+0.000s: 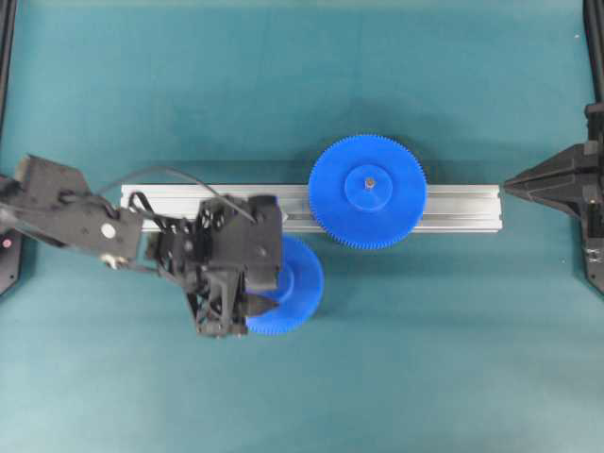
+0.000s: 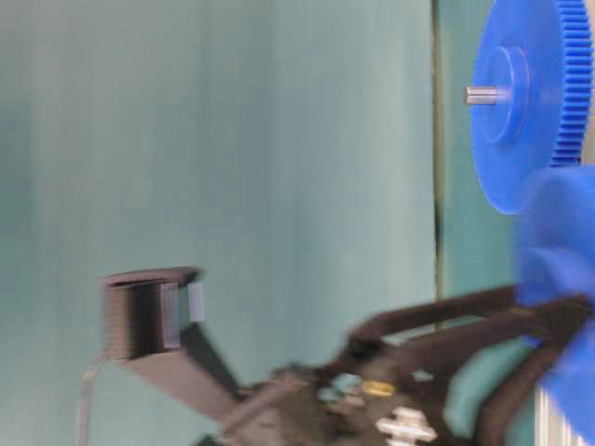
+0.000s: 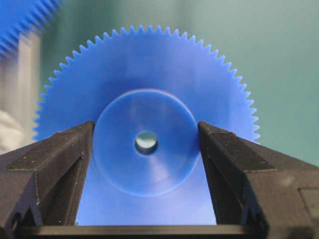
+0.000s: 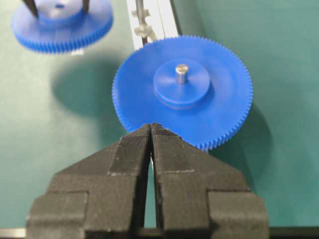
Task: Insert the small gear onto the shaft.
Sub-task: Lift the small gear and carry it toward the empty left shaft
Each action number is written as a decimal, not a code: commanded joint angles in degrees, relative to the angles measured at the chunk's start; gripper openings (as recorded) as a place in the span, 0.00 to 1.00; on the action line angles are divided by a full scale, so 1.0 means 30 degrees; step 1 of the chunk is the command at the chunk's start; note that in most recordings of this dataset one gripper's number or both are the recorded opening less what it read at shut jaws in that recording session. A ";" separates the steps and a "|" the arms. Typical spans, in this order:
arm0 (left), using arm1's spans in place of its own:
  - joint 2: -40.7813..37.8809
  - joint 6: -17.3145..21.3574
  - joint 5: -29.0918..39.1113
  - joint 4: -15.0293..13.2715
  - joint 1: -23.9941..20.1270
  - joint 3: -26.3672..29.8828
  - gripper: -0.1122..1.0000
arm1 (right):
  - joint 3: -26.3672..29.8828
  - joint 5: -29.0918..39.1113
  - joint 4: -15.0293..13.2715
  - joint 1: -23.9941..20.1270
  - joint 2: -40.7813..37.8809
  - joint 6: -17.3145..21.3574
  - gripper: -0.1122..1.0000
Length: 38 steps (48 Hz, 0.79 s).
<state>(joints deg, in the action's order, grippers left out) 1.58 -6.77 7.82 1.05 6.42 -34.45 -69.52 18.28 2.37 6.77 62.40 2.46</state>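
While the left claw (image 3: 145, 149) carried the small gear (image 3: 145, 119), these relations governed the coming move:

Left claw grip: jaws stood wide but bore on either side of the raised hub — the small gear was held by its hub, with its centre hole in plain view between the fingers.

Small gear's place: lifted off the bench (image 1: 302, 57), just on the near side of the aluminium rail (image 1: 453, 203) in the overhead view, close beside the larger gear (image 1: 368, 192), with a clear gap between their rims.

Shaft's direction: the shaft (image 4: 139, 12) stood upright on the rail, beside the held gear; in the overhead view the arm hid it.

Axes: the hole's axis was slanted and the shaft ran vertical, so, as I judged it, levelling the gear, a sideways shift over the rail and a straight descent remained.

Nearer arm: the left — already holding the part.

Right claw (image 4: 150, 130): shut on nothing, well apart at the rail's far end.
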 commanded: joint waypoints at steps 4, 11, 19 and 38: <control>0.1377 0.0938 -0.0088 0.0029 -0.0381 0.0938 0.74 | 0.0176 -0.0234 0.0000 0.0059 -0.0117 0.0205 0.18; 0.2051 0.1846 0.2695 0.0029 -0.0938 0.1904 0.74 | 0.0176 -0.0322 -0.0029 0.0059 -0.0117 0.0205 0.18; 0.2490 0.2783 0.7031 0.0029 -0.1289 0.3604 0.74 | 0.0117 -0.0410 -0.0029 0.0059 -0.0117 0.0205 0.18; 0.3018 0.3838 0.8408 0.0029 -0.2432 0.4014 0.74 | -0.0059 -0.0820 -0.0029 0.0059 -0.0117 0.0205 0.18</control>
<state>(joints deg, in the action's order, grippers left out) 8.44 4.57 33.31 1.05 0.35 -23.20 -70.22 16.35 2.37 6.77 62.40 2.55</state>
